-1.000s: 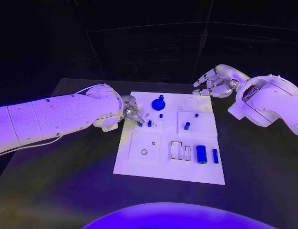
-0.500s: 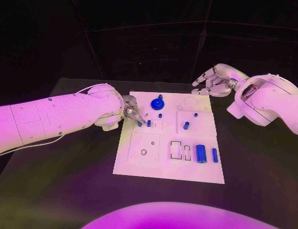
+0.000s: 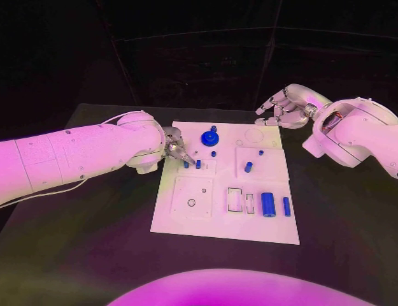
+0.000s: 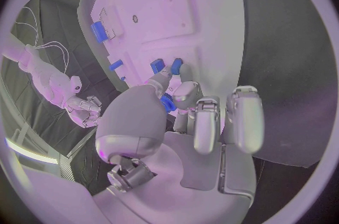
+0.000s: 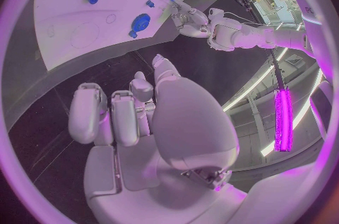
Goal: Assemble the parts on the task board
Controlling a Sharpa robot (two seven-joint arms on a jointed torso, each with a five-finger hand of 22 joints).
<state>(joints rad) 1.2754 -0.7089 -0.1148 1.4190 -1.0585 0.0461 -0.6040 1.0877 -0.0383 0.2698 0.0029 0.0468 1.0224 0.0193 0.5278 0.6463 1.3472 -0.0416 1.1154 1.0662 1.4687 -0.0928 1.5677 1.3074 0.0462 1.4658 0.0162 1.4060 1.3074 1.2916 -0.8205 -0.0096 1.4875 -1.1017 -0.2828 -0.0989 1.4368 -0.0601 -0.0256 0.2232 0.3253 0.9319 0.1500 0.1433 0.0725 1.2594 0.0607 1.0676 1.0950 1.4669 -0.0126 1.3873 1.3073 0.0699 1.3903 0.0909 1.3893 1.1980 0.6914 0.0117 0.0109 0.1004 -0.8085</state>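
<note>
Task board point(image 3: 219, 226) with blue parts point(image 3: 269, 205), left hand point(image 3: 174, 148) fingers gripping one point(image 3: 186, 164), right hand point(image 3: 286, 108) empty, fingers apart.

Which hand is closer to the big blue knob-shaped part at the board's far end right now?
Left. The left hand is at the task board's left edge, just beside the knob-shaped part. The right hand hovers off the board's far right corner, farther away.

The task board point(image 3: 219, 217) looks like smooth matt white plastic, with shallow moulded recesses. The blue parts point(image 3: 269, 205) on it look like smooth, slightly glossy plastic. The table point(image 3: 88, 242) is matt black. Both arms wear glossy white plastic shells; the left hand point(image 3: 173, 150) and right hand point(image 3: 281, 109) look like satin silvery metal.
</note>
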